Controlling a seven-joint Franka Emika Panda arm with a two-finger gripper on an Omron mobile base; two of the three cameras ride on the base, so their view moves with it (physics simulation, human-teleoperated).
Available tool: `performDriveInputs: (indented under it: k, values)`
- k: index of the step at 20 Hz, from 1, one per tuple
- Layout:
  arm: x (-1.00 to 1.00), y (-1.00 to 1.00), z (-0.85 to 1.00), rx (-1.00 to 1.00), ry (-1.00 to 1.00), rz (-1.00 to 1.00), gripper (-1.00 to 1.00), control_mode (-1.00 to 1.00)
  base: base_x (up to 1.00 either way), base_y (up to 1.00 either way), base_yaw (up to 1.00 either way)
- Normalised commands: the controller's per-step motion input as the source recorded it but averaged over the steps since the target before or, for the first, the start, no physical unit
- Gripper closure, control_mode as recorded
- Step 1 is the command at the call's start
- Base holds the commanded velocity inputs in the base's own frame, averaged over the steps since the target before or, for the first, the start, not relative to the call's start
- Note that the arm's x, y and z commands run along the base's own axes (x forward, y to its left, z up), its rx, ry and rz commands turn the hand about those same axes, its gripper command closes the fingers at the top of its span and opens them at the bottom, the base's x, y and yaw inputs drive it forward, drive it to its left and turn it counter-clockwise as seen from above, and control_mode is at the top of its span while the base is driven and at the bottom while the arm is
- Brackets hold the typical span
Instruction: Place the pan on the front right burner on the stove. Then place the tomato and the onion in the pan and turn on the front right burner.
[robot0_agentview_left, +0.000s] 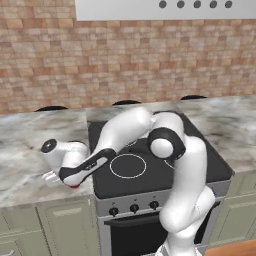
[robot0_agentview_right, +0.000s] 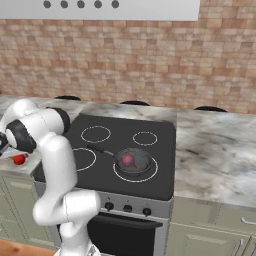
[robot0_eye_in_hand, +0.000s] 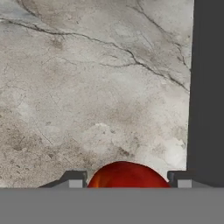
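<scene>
The glossy red tomato (robot0_eye_in_hand: 129, 175) rests on the marble counter left of the stove (robot0_agentview_right: 162, 142) and fills the gap between my gripper's (robot0_eye_in_hand: 128, 180) two fingertips, which touch its sides. The right base view shows the tomato (robot0_agentview_right: 19, 159) by the left edge, and the left base view shows a red sliver of it under my gripper (robot0_agentview_left: 70, 181). The dark pan (robot0_agentview_right: 145, 156) sits on the front right burner (robot0_agentview_right: 151, 175), its handle pointing back left. The pinkish-purple onion (robot0_agentview_right: 128, 160) lies inside the pan.
Black knobs (robot0_agentview_right: 127, 208) line the stove's silver front panel. My white arm arches over the cooktop (robot0_agentview_left: 150, 180) in the left base view and covers the pan there. Marble counter (robot0_agentview_right: 215, 150) extends right of the stove, and a brick wall stands behind.
</scene>
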Motion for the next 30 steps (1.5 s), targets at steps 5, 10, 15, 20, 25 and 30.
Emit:
performDriveInputs:
  k: [5,10,15,20,25,30]
  values:
    - [-0.19,-0.41,0.43,0.0,-0.29,0.0,1.0,-1.0,0.0,0.0,0.0]
    - [-0.09,-0.54,0.53,0.0,-0.36,0.0,1.0,-1.0,0.0,0.0,0.0]
    - [-0.06,-0.6,0.58,0.0,-0.33,-0.01,1.0,-1.0,0.0,0.0,0.0]
    - [0.0,-0.6,0.53,0.0,-0.29,-0.03,1.0,-1.0,0.0,0.0,0.0]
    - [0.0,-0.62,0.26,0.03,-0.19,-0.01,1.0,-1.0,0.0,0.0,0.0]
    - [0.0,-0.74,0.21,0.08,-0.11,-0.01,1.0,-1.0,0.0,0.0,0.0]
